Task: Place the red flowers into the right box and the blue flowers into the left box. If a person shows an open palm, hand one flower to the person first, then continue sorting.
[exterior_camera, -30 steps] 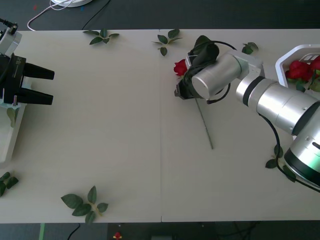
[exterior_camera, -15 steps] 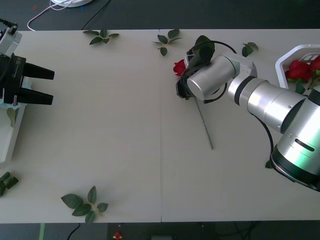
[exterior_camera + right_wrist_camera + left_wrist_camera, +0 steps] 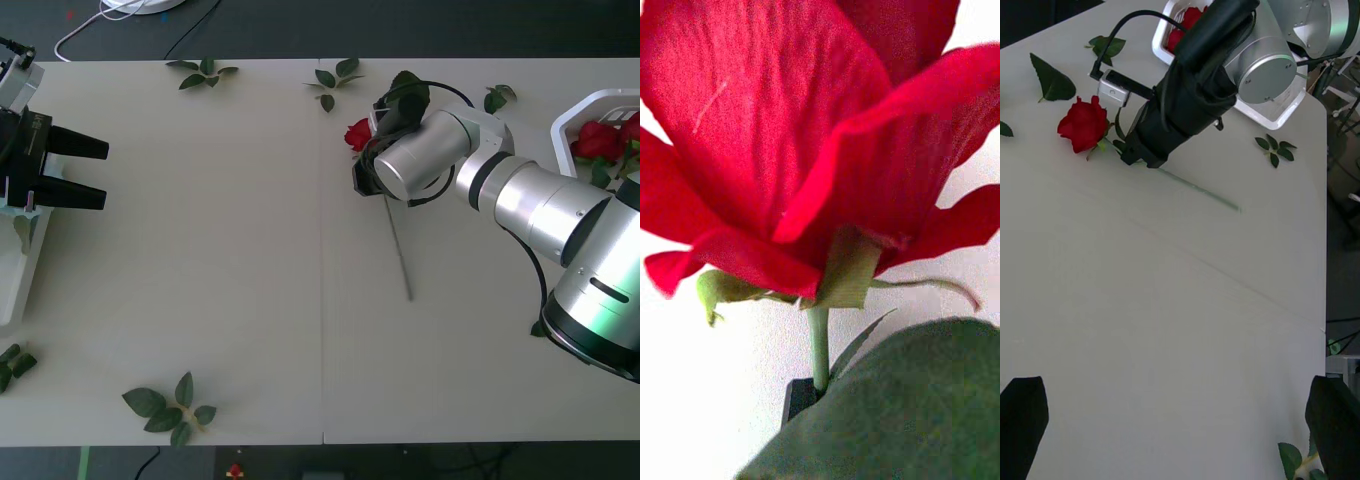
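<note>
Pinching red rose (image 3: 359, 134) stem | right gripper (image 3: 366, 172) (mid-table) | left gripper (image 3: 88, 172) spread

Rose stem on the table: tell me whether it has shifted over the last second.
Yes. The rose stem has swung: its free end moved toward the table's centre seam, while the right end effector sits at its upper end.

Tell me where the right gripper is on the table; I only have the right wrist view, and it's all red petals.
Observer: The right gripper is at the far middle of the table, on the stem right next to the red rose head.
Operator: Where's the right box?
Observer: The right box sits at the far right edge, with red flowers inside.
Operator: And the left arm?
Observer: The left gripper is open at the left edge, near the left box.
</note>
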Tool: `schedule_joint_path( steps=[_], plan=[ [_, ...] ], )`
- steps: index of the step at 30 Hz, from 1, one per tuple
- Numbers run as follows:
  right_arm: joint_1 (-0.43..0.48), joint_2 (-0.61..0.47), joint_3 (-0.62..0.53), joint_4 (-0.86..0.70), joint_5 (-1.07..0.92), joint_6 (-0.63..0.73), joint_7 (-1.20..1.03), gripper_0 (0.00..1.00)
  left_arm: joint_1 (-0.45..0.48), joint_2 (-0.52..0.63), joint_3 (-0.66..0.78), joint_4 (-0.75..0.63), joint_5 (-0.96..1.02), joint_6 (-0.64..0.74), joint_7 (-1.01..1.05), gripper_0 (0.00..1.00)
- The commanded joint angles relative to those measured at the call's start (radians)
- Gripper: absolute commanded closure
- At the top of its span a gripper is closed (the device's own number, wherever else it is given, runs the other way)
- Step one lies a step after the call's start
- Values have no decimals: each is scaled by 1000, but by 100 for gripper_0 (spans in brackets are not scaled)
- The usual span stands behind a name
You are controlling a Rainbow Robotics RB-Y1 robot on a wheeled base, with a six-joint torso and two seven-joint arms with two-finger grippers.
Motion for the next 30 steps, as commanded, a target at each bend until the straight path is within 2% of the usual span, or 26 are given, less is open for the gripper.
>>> schedule_joint_path(
  steps=[1,13,20,23,30],
  plan=[
    [-43,15,3,-4,10,-10,8,100,4,50,-3,-3,14,9,43,0],
    [-40,-148,-12,-211,-8,71,15,100,4,50,-3,-3,14,9,43,0],
    [-40,-246,-12,-291,-67,75,25,100,4,50,-3,-3,14,9,43,0],
    [-40,-309,-12,-346,-99,78,28,100,4,50,-3,-3,14,9,43,0],
    [-38,-494,-30,-509,-182,180,34,100,4,50,-3,-3,14,9,43,0]
  ],
)
